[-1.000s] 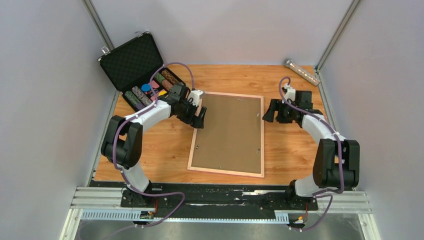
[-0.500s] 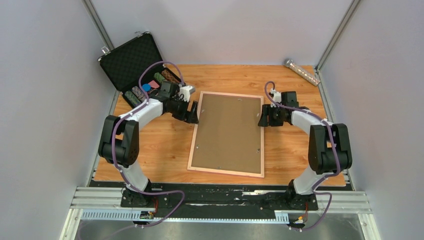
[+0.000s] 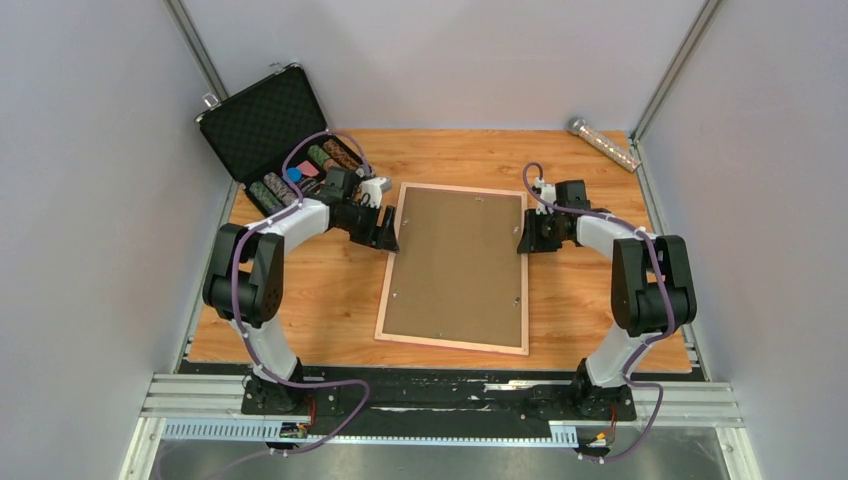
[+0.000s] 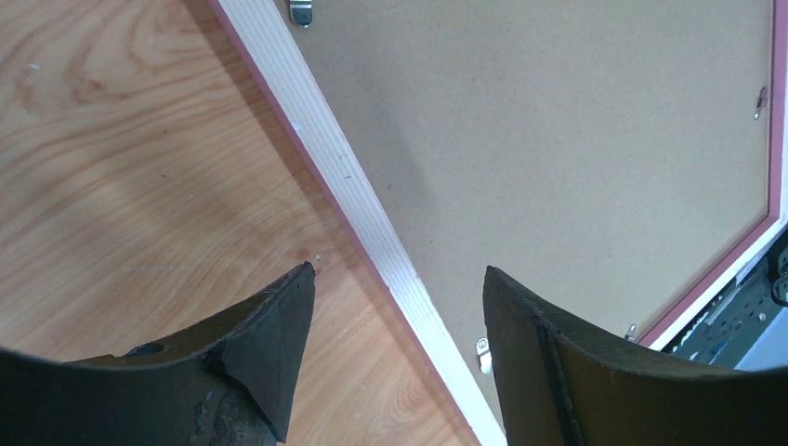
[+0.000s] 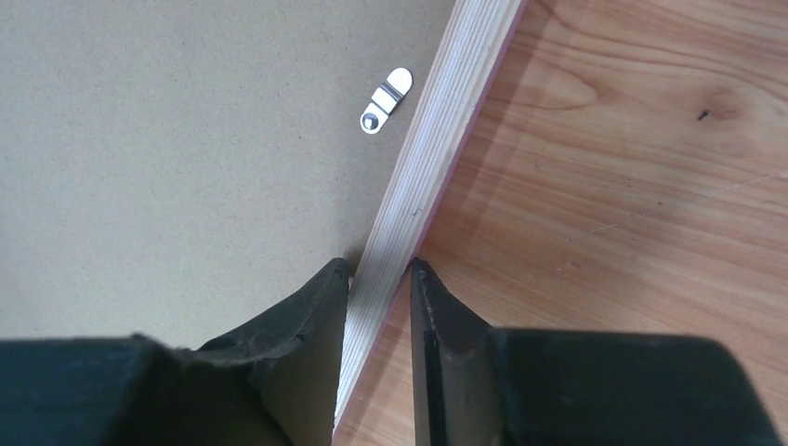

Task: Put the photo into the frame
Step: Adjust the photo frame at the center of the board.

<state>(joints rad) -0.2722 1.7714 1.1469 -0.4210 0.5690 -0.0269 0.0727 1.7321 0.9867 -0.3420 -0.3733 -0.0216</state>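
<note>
No lettering, label, brand or number can be read anywhere in these views. That goes for the frame (image 3: pixel 389 270), its brown backing board (image 3: pixel 455 260), the open black case (image 3: pixel 262 115) and the wooden surface (image 3: pixel 330 300).

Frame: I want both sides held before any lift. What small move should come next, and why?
Probably close the left fingers on the frame: they straddle its left rail with gaps either side, while the right fingers look pinched on the right rail.
</note>
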